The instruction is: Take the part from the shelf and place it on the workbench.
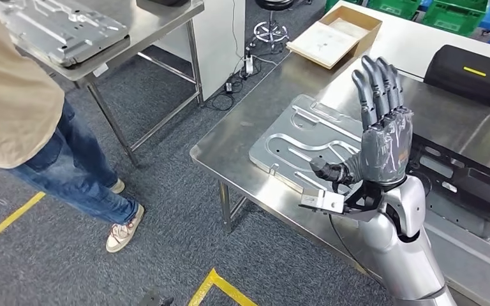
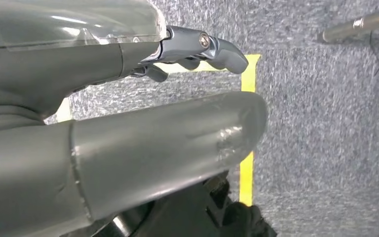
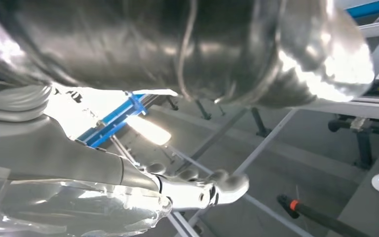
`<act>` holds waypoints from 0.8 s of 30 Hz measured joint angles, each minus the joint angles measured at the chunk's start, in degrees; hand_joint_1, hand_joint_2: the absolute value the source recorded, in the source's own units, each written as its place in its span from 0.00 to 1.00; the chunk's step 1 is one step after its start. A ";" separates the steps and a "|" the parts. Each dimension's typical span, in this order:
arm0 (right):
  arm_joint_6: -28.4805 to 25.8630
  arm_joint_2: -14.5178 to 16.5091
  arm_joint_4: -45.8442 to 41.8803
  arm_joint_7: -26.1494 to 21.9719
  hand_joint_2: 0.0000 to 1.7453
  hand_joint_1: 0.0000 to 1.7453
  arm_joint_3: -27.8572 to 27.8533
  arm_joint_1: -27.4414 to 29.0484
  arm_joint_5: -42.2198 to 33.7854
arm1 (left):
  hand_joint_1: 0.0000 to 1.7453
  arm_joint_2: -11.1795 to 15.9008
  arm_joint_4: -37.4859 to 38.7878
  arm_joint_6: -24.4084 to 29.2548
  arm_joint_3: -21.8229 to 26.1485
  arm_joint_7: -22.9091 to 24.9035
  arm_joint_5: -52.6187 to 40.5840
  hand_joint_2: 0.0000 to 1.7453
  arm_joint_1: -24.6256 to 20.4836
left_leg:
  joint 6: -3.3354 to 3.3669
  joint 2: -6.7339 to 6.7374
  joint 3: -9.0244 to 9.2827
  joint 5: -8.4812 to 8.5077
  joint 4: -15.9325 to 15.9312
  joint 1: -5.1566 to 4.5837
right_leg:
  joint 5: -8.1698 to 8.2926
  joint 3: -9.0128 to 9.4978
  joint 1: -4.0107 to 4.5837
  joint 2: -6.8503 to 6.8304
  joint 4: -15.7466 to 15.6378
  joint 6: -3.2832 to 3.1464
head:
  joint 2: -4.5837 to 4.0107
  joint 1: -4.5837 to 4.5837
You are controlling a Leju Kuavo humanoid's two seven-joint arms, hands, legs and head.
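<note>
head view, right hand: the right hand [image 1: 383, 137] is raised upright at about 3 o'clock of the frame, fingers [image 1: 375, 83] straight and close together, palm turned away; nothing is held, which suggests the part has been let go.
head view, part: the part [image 1: 300, 143], a flat stamped metal plate with raised ribs and slots, dull silver, lies flat on the tabletop [image 1: 249, 124] near its front corner, at 9 o'clock of the hand and apart from it. judged from this, the placing looks done.
head view, surroundings: a cardboard box [image 1: 335, 35] sits at 12 o'clock, a black case [image 1: 469, 73] at 2 o'clock; a person [image 1: 32, 115] stands at 9 o'clock beside another table [image 1: 134, 32] carrying similar plates.
left wrist view: the left hand [image 2: 128, 123] hangs over grey carpet and a yellow floor line [image 2: 246, 168]; the fingers [image 2: 212, 49] are seen curled in, nothing seen in them.
right wrist view: the right hand's fingers are seen extended and empty against a bright background.
</note>
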 joint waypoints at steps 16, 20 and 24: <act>-1.47 0.05 1.27 -2.22 0.00 0.00 0.97 0.36 -4.77 | 0.00 0.59 0.00 1.55 -0.04 0.97 1.49 0.00 0.47 | 0.31 8.66 0.27 -0.22 -0.06 -0.09 | -1.81 1.89 0.17 -9.92 -0.04 1.35 | 0.00 -0.18; -2.43 0.10 1.66 -3.10 0.00 0.00 0.98 1.70 -5.86 | 0.00 0.82 0.00 2.24 0.04 0.93 2.10 0.00 0.77 | 1.42 6.39 0.55 0.12 -0.54 0.15 | -7.55 -3.06 -0.22 -4.91 10.68 1.73 | 0.00 -0.15; -3.03 0.12 2.39 -3.90 0.00 0.00 0.98 2.97 -6.33 | 0.00 0.85 0.00 2.57 0.16 0.91 2.27 0.00 1.46 | 1.54 3.53 0.65 0.04 -0.37 -0.07 | -5.09 -4.96 -0.19 -3.45 12.15 1.38 | 0.00 -0.15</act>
